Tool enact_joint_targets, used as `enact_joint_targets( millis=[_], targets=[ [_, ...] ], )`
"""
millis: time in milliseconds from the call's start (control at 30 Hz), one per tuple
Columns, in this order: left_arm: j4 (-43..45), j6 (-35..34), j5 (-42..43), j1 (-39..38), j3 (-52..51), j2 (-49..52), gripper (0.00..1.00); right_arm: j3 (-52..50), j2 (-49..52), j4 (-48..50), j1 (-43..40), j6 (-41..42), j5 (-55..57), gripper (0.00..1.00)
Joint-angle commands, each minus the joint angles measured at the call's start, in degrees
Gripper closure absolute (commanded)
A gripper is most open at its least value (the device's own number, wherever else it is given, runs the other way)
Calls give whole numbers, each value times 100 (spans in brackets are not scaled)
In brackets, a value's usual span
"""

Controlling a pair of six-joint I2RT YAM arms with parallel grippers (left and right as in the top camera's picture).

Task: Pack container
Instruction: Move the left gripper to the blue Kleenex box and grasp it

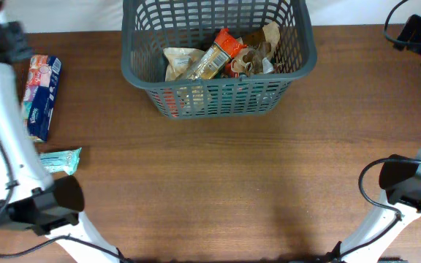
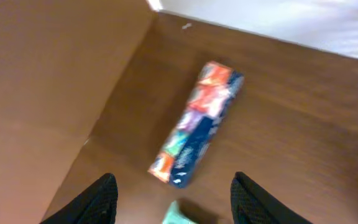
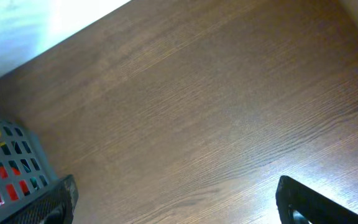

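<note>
Left hand (image 2: 174,180) part open, empty, over tissue pack (image 2: 197,121). Pack's long axis runs away between the fingers (image 2: 104,199). Container (image 1: 218,102) well off to its right.

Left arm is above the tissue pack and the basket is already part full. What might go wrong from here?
1. The tissue pack is long and lies slanted to the open fingers of the left gripper; gripped near one end, it may droop or slip.
2. The teal packet lies close to it and might get nudged or pinched.
3. Snacks are piled in the container, so the long pack may perch on top.
</note>
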Motion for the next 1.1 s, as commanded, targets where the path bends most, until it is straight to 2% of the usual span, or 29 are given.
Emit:
enact_joint_targets(
  millis=[0,133,367,467,533,633,767,1067],
  targets=[
    [-31,184,450,404,2,-131,46,20,-72,-2,-7,42,50,1],
    [-26,940,1368,765,-251,-37,45,20,-72,-2,-7,42,50,1],
    [188,1458,1499,898,-337,608,40,20,-72,-2,-7,42,50,1],
    [273,1773,1506,883,-337,925,35,20,-72,-2,-7,42,50,1],
    [280,2081,1707,885,-337,1121,35,20,-72,-2,-7,42,50,1],
    [306,2387,1954,890,-337,1364,29,20,-72,-2,-7,42,50,1],
    [481,2546,1950,914,-337,1644,15,20,-72,-2,-7,42,50,1],
    [1051,2555,1952,938,-339,2094,13,20,-72,-2,-7,42,50,1]
  ],
)
